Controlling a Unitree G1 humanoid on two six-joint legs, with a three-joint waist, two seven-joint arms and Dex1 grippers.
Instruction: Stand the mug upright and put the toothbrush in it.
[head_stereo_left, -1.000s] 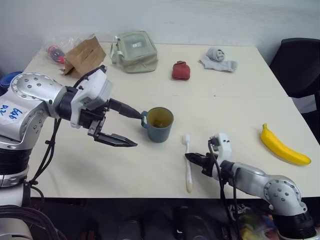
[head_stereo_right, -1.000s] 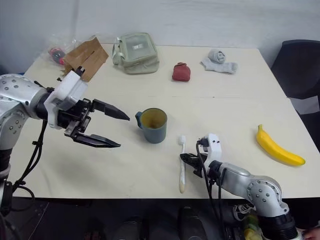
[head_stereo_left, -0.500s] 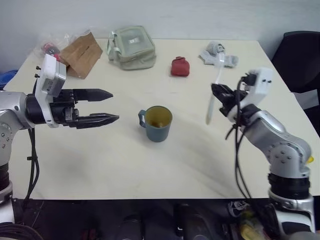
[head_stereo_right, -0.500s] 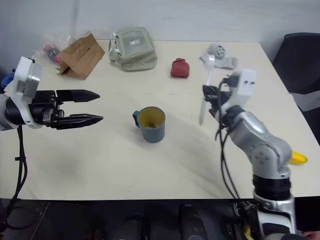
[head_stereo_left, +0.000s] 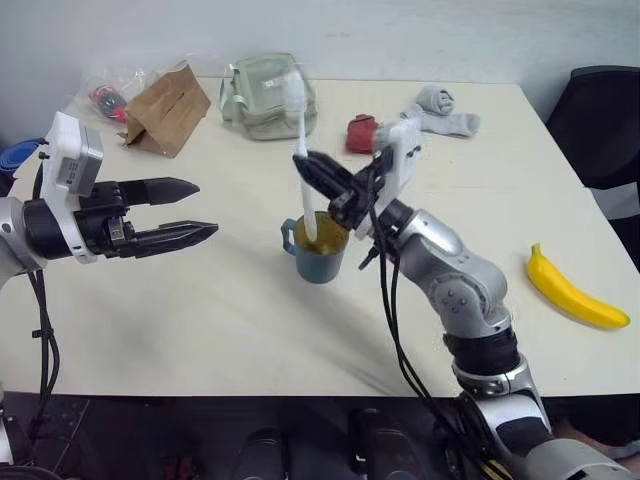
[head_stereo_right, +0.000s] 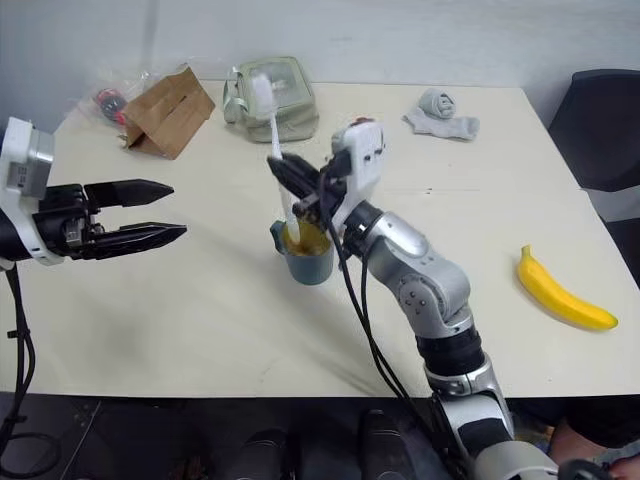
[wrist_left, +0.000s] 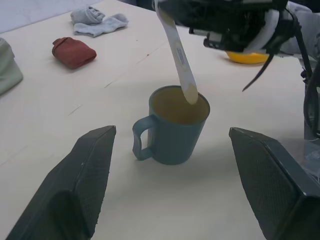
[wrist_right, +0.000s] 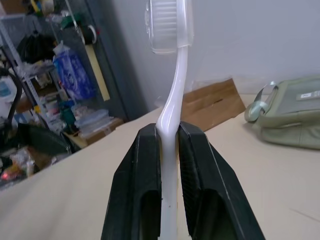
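The mug (head_stereo_left: 318, 252) stands upright on the counter (head_stereo_left: 250, 330), handle turned toward the left pincer (head_stereo_left: 190, 210). The right pincer (head_stereo_left: 320, 178) is clamped on the toothbrush (head_stereo_left: 303, 150) around mid-shaft, both fingers pressed against the handle. The toothbrush is held nearly upright above the mug, bristle head uppermost above the right pincer, cream thick end lowermost. From the left wrist view that lower end sits at the mug's rim, at or just inside the mouth; contact with the mug cannot be determined. The left pincer holds nothing, its jaws spread wide, level, aimed at the mug and apart from it. Well beyond the right pincer on its outer side lies a banana (head_stereo_left: 570, 292). Beyond both pincers lie a green pouch (head_stereo_left: 262, 100), a red item (head_stereo_left: 360, 135) and a grey sock (head_stereo_left: 440, 110).
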